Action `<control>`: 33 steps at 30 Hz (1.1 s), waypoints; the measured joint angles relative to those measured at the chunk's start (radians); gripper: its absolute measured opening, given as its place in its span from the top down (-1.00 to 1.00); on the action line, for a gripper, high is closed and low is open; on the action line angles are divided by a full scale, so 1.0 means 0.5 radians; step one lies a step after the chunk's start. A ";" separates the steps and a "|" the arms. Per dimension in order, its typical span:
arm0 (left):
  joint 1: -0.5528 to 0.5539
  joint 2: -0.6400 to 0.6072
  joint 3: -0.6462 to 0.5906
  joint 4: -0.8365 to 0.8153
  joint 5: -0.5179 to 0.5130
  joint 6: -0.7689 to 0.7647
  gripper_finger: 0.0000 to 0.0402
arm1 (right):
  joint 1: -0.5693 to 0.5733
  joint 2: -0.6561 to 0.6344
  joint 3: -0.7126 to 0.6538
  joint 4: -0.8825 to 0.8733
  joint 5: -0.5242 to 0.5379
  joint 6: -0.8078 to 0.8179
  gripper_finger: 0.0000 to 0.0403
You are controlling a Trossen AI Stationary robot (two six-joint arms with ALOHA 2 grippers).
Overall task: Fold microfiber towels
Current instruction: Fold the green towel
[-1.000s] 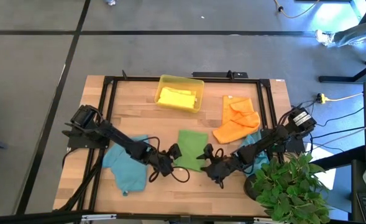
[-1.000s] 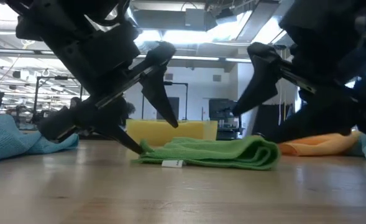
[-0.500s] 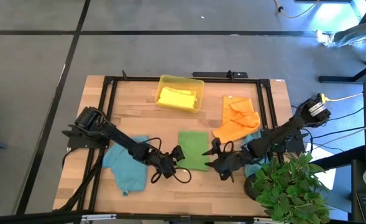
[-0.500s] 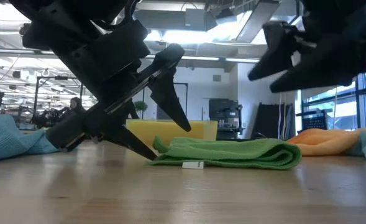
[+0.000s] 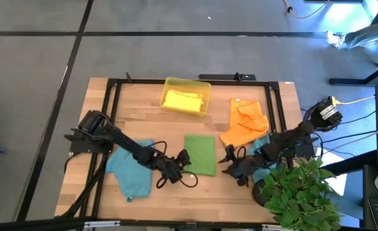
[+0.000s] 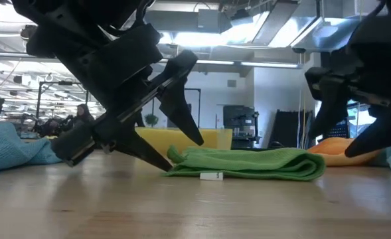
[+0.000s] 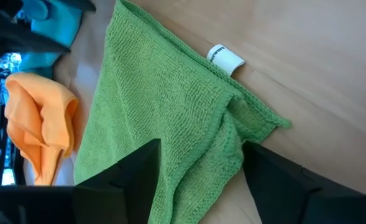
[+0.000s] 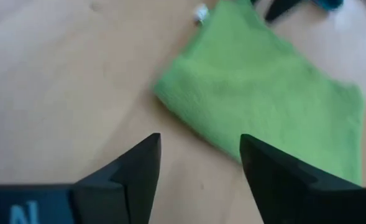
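The folded green towel lies flat on the table near its front middle, a white label at its near edge. My left gripper stands open at the towel's left edge, its fingers straddling the near-left corner. My right gripper hangs open to the right of the towel, clear of it. An orange towel lies crumpled at the right. One teal towel lies under my left arm. Another teal towel lies under my right arm. My left gripper slants down from the table's left. Its lower finger lies on the table with its tip against the green towel's left edge. The upper finger stands above the cloth, apart from it. The corner between the fingers is wrinkled, and the towel rests on the table.
A yellow tray with a yellow cloth in it stands at the far middle. A potted plant stands at the near right corner, close to my right arm. A black frame runs around the table. Bare wood shows along the front edge.
My right gripper has drawn back from above the green towel's right end toward the table's right edge and now hangs clear of it. The green towel has slid a little toward the right along the table, still folded and flat.
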 joint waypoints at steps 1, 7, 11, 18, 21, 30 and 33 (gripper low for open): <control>0.001 0.000 -0.001 0.010 0.001 -0.015 -0.08 | 0.008 0.012 0.011 0.026 -0.001 -0.016 -0.09; 0.002 0.002 -0.001 0.026 0.002 -0.052 -0.08 | 0.023 0.136 0.043 0.125 0.000 -0.154 -0.21; 0.003 0.002 -0.002 0.033 0.018 -0.064 -0.08 | 0.023 0.263 0.088 0.140 0.016 -0.181 -0.31; 0.008 0.002 -0.002 0.057 0.040 -0.064 -0.08 | 0.026 0.456 0.217 0.171 0.184 -0.464 -0.36; 0.009 0.003 -0.002 0.073 0.074 -0.065 -0.08 | 0.026 0.496 0.255 0.169 0.229 -0.555 -0.36; 0.025 0.017 -0.002 0.087 0.124 -0.065 0.03 | 0.020 0.515 0.267 0.170 0.250 -0.576 -0.05; 0.039 0.017 -0.002 0.083 0.132 -0.065 0.13 | 0.012 0.515 0.267 0.171 0.254 -0.574 0.20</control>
